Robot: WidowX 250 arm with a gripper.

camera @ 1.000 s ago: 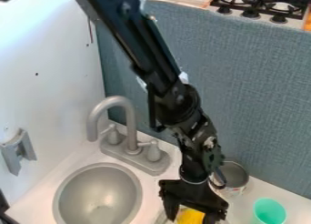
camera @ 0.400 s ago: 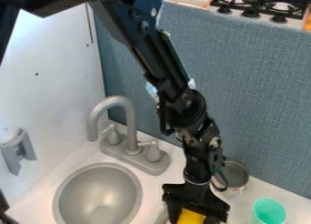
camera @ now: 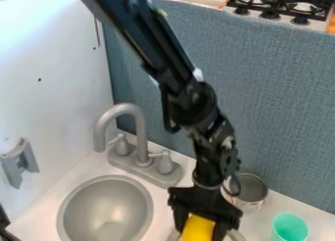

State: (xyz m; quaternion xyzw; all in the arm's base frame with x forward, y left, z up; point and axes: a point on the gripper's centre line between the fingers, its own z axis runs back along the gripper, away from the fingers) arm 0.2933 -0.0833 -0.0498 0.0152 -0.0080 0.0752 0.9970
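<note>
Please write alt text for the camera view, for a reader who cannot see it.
A black robot gripper holds a yellow object at the bottom edge, between a round sink and a green cup. A can and a faucet stand farther back.

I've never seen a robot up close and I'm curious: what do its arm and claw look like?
The arm is black, built from long, straight, angular sections joined by chunkier, rounded parts, with a small silvery patch near the wrist. A thin, dark cable loops out beside the wrist. A narrow, pale ring sits just above the claw, which is black and blocky, with two fingers.
</note>
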